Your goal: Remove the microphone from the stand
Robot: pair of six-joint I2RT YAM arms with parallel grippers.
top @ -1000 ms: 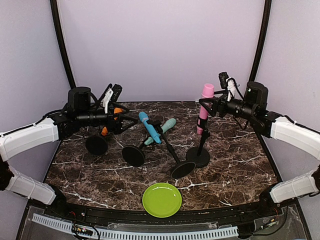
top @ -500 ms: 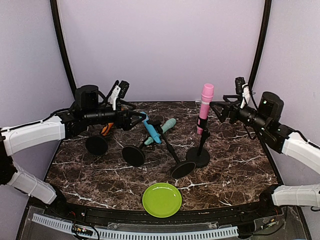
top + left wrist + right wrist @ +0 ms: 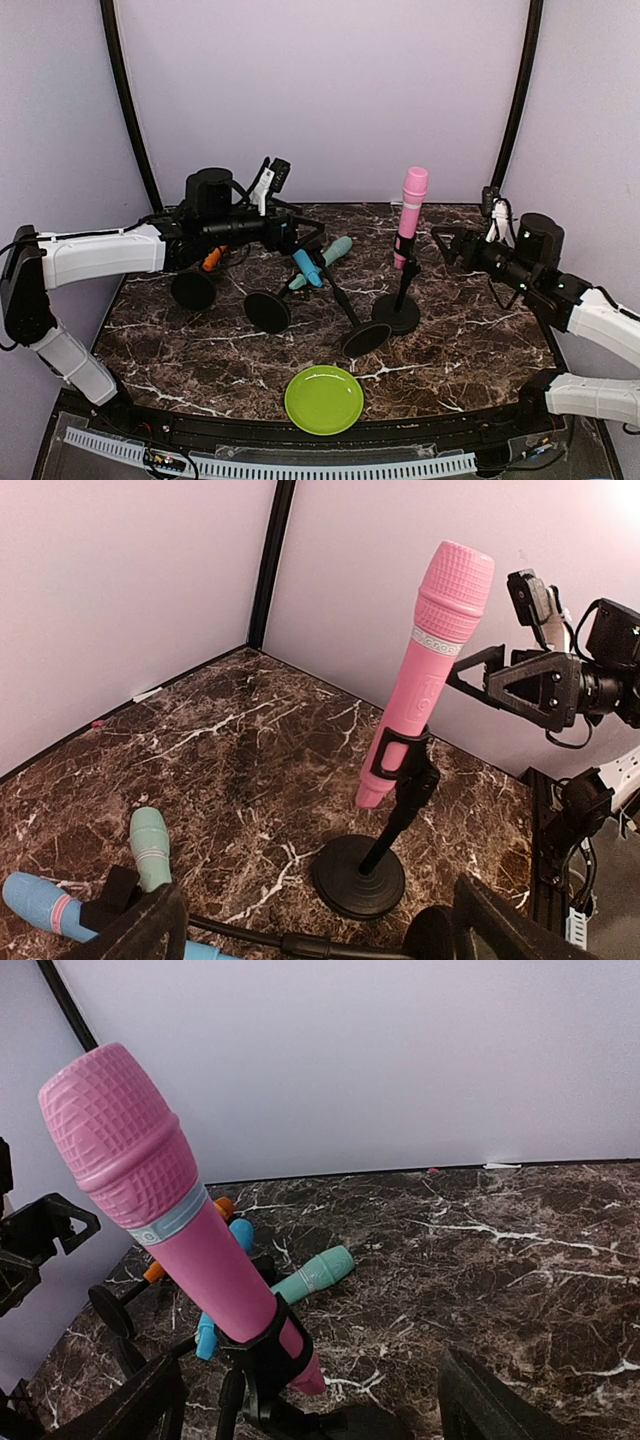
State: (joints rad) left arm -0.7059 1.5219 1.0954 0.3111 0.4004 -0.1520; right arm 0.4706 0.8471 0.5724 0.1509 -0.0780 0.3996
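A pink microphone (image 3: 411,212) stands upright in the clip of a black stand (image 3: 397,312) at mid-right of the table. It also fills the left wrist view as a pink microphone (image 3: 425,670) on its stand (image 3: 358,877), and the right wrist view as a pink microphone (image 3: 168,1205) in the clip (image 3: 262,1348). My right gripper (image 3: 446,245) hangs open just right of the microphone, apart from it. My left gripper (image 3: 296,233) is open over the fallen microphones at left. Nothing is between the fingers of the left gripper (image 3: 320,942) or the right gripper (image 3: 312,1422).
A blue microphone (image 3: 305,265), a teal microphone (image 3: 332,252) and an orange microphone (image 3: 209,262) lie among three tipped stands with round bases (image 3: 267,312). A green plate (image 3: 323,399) sits at the front centre. Walls close the back and sides.
My right gripper let go of the pink microphone's area and drew back to the right and lower. My left arm swung right, from the orange microphone towards the blue one.
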